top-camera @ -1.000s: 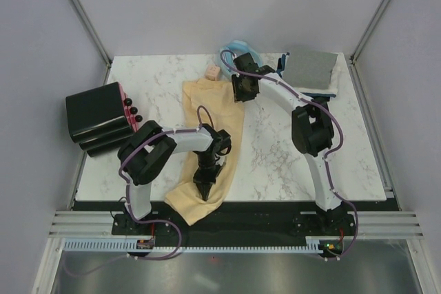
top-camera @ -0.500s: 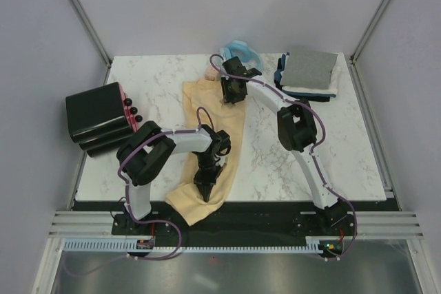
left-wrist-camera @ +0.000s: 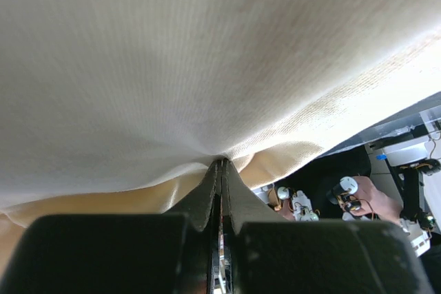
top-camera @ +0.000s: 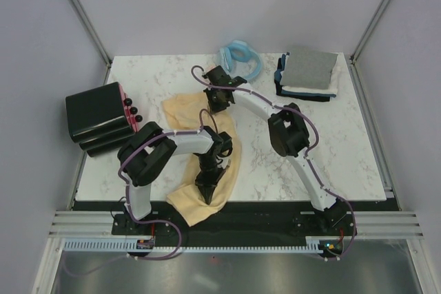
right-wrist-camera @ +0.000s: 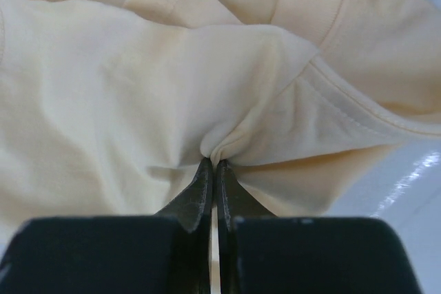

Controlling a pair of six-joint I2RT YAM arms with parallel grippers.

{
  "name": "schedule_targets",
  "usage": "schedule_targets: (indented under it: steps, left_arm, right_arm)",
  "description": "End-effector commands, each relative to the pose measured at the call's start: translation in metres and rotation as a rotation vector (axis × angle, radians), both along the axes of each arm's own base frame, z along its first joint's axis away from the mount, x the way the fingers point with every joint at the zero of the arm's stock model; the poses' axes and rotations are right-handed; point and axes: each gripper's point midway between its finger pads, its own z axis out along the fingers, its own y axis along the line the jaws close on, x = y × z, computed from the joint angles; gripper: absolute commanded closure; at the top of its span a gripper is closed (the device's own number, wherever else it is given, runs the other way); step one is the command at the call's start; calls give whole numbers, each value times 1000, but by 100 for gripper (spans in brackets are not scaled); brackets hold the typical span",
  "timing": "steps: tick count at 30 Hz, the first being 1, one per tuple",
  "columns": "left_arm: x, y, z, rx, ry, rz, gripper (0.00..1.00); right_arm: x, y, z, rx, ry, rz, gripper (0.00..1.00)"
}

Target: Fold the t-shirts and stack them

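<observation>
i have my left gripper (left-wrist-camera: 222, 164) pinched fully closed on a fold of the large pale yellow-cream cloth t-shirt (top-camera: 180, 107), near the front edge of the white marble table (top-camera: 344, 149), where the cloth hangs over. my right gripper (right-wrist-camera: 211, 164) is clamped tight on the shirt's far end (beside a stitched hem). the folded grey, white and navy t-shirts (top-camera: 308, 72) sit stacked at the far right corner

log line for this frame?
left jaws: shut on yellow t-shirt, near end | right jaws: shut on same shirt, far end | folded stack: far right corner
</observation>
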Motion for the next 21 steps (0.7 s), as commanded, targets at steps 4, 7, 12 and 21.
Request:
schedule_targets:
  steps: [4,7,12,21]
  left_arm:
    - [-3,-5,-2,-47,10,-49,98]
    - [1,-7,-2,-36,-4,-34,98]
    - [9,-14,0,-20,-18,5,98]
    - [43,-37,14,-56,-55,113,98]
  right_arm:
    - [-1,28,-4,50,6,44,97]
    - [13,33,-2,75,-24,23,95]
    - [34,35,-3,98,-81,-11,92]
    - [73,7,-8,101,-133,-91,88]
